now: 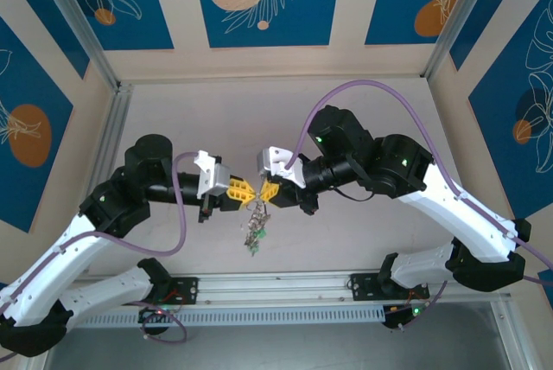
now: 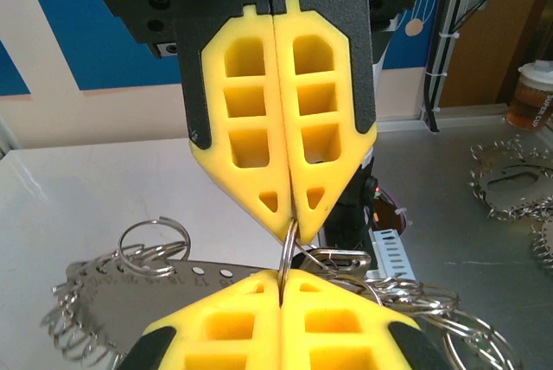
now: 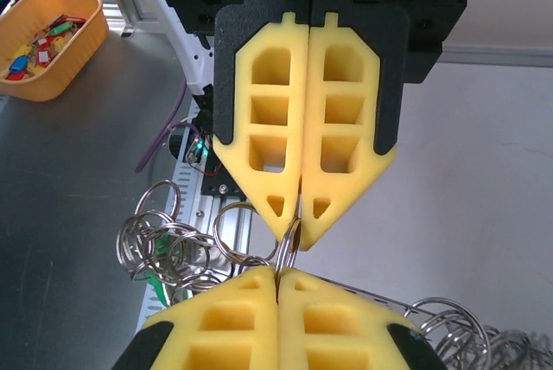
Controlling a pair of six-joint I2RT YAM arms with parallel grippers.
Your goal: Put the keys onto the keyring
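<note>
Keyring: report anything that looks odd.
Nothing spilled or damaged. Only oddity: the keyring is pinched edge-on by both the left gripper and right gripper, tip to tip above the table, its key cluster dangling below.

Bright, even indoor light: a crisp overhead view and two close, wide-angle wrist views.

In the top view, diffuse light from above leaves only faint, soft-edged shadows of the arms on the pale table (image 1: 216,111). In the left wrist view the same table is nearly washed out to white, and the keyring (image 2: 288,249) catches small white glints. The yellow fingertips (image 2: 225,322) of the left gripper (image 2: 281,288) are evenly lit, without glare. Posts lean near the frame edges, and the grey metal surface (image 3: 78,171) shows a dull sheen.
</note>
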